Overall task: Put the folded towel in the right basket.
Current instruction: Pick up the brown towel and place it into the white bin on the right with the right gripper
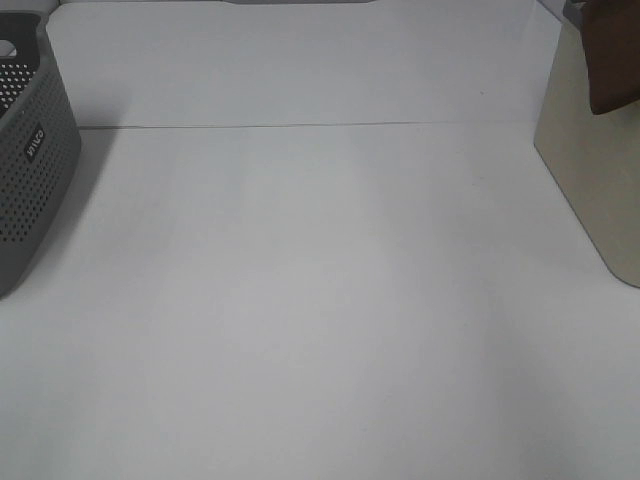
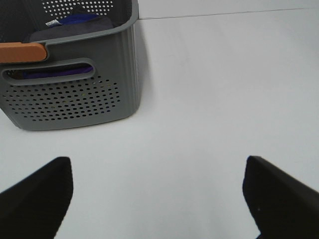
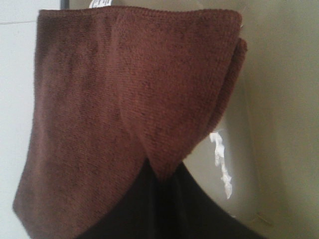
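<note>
The right gripper (image 3: 164, 214) is pinching the brown towel (image 1: 610, 60), which is hanging by the top of the beige right basket (image 1: 590, 190) at the surface's (image 1: 320, 300) far right. The left gripper (image 2: 159, 194) is hovering wide open near the gray basket (image 2: 75, 99).

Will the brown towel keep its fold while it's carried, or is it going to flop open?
Probably floppy: the towel drapes in soft curved folds over the right pincer, so it may sag or unfold. Likely light, since one grip holds it up by the basket. Its fuzzy weave suggests it won't slip easily.
</note>
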